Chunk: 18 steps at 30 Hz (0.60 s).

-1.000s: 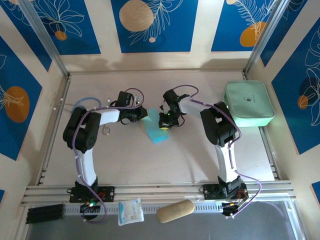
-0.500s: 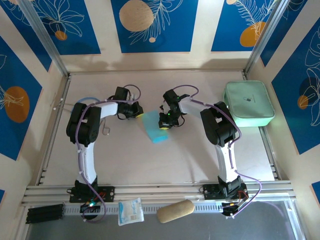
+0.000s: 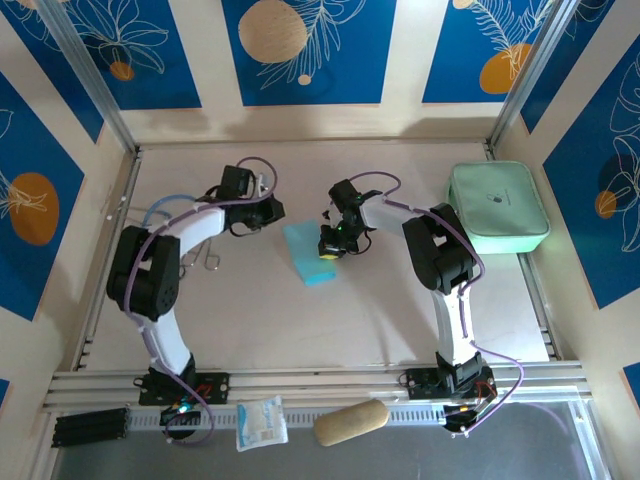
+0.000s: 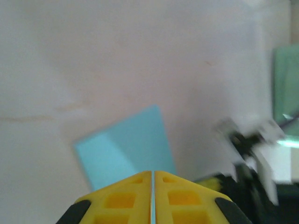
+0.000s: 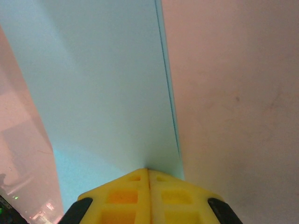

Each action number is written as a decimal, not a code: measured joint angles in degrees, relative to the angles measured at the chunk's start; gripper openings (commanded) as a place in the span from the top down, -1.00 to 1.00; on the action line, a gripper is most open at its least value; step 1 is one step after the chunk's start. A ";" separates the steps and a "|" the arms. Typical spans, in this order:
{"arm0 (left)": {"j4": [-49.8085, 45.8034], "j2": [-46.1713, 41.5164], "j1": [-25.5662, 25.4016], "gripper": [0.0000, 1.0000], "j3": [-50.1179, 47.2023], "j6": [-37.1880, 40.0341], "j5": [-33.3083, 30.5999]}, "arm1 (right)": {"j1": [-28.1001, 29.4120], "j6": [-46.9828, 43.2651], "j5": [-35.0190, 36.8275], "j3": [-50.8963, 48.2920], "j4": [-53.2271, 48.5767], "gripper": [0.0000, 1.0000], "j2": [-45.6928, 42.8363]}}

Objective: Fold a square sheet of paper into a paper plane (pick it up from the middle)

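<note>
- Left jaws closed, empty, near the folded light-blue sheet of paper (image 3: 303, 256).
- Right jaws closed, tips touching the sheet lying on the bench (image 3: 350, 320).

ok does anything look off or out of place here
Nothing damaged or spilled. The light-blue paper sheet lies askew on the pale wooden table, its right edge pressed under the shut right gripper. A white snack packet and a tan oblong object lie off the table, past its near edge.

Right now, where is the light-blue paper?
Top view: the light-blue paper lies mid-table, touching the right claw, the left claw just left of it.
</note>
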 measured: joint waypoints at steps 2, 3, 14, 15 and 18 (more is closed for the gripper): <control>1.62 -1.36 -2.58 0.82 -2.47 -1.97 0.59 | 0.00 0.66 0.00 -0.04 0.09 0.85 -0.02; 2.19 -1.40 -3.65 0.83 -3.43 -2.67 0.81 | 0.00 0.85 0.02 -0.04 0.09 0.85 -0.02; 4.55 2.84 -8.11 0.84 -8.11 -8.70 3.63 | -0.02 1.95 0.02 -0.02 0.04 0.85 -0.02; 4.55 3.26 -8.15 0.84 -8.11 -8.70 3.65 | -0.02 1.92 0.02 0.00 0.02 0.85 -0.02; 4.57 4.33 -8.55 0.85 -8.11 -8.70 3.87 | -0.02 1.92 0.02 0.04 -0.02 0.85 0.02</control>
